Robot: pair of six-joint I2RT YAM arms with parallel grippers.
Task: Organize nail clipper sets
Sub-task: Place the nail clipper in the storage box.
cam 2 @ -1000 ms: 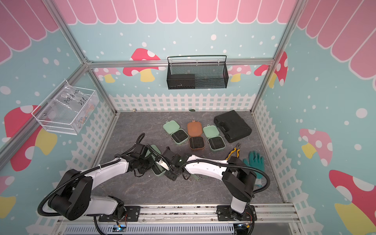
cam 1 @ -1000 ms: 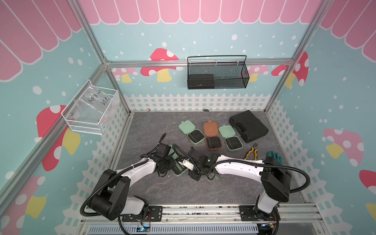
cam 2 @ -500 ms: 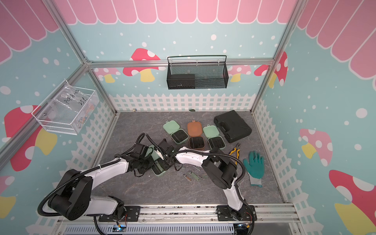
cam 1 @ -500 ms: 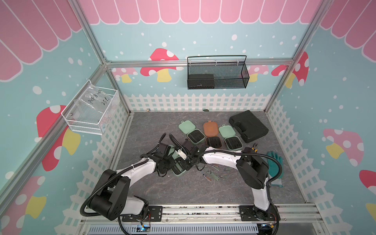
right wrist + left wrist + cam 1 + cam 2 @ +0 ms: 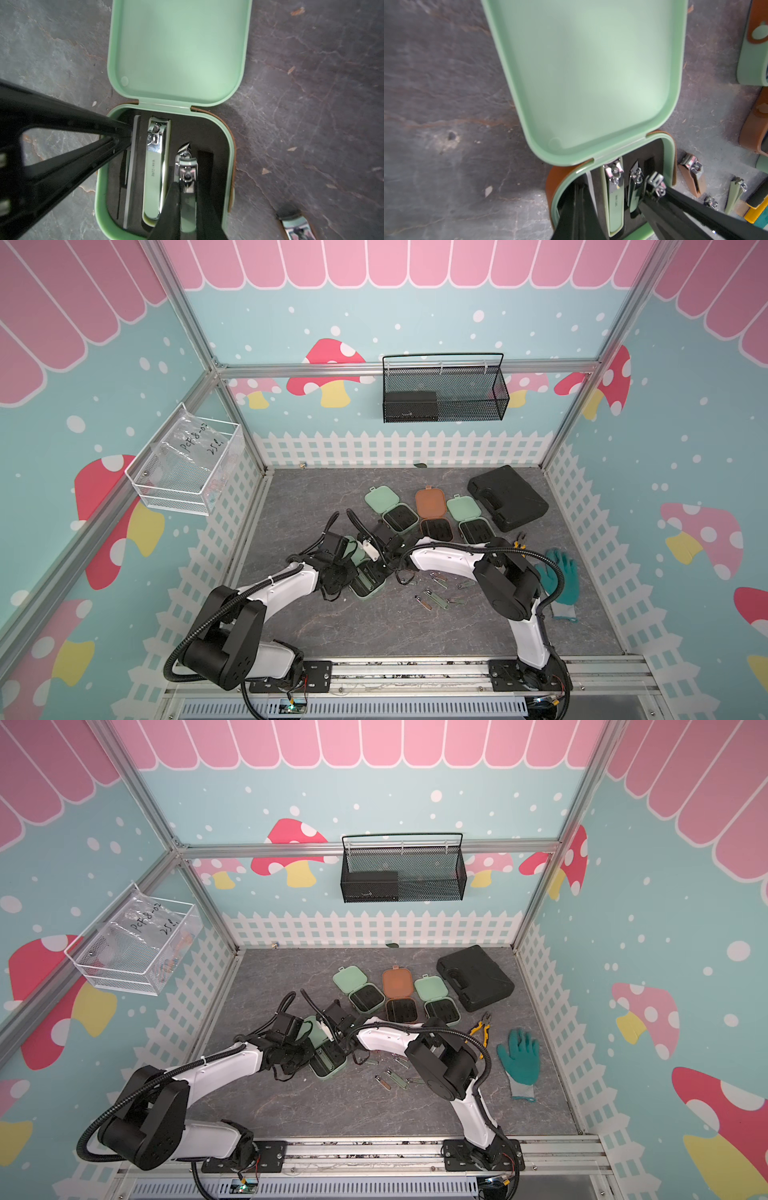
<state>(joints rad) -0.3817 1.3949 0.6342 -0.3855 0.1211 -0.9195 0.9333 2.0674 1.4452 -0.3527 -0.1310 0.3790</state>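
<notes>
An open mint green case (image 5: 366, 583) lies between my two arms, with its lid (image 5: 591, 72) laid back. Its black insert (image 5: 205, 133) holds a large clipper (image 5: 155, 166) and a slant-edged clipper (image 5: 635, 182). My right gripper (image 5: 188, 193) is shut on a small nail clipper (image 5: 188, 172), holding it over the insert beside an empty slot. My left gripper (image 5: 578, 187) is shut, its tips down on the file side of the insert. Three more open cases, mint (image 5: 390, 510), brown (image 5: 432, 516) and mint (image 5: 469, 518), stand behind. Several loose clippers (image 5: 436, 597) lie on the mat.
A black tool case (image 5: 507, 497) sits at the back right. Yellow-handled pliers (image 5: 519, 540) and a teal glove (image 5: 559, 580) lie behind the right arm's elbow. A black mesh basket (image 5: 444, 393) and a white wire basket with a clear bag in it hang on the walls.
My right gripper has moved from near the loose clippers over to the open mint case, and its elbow has swung in. The left arm has stayed put.
</notes>
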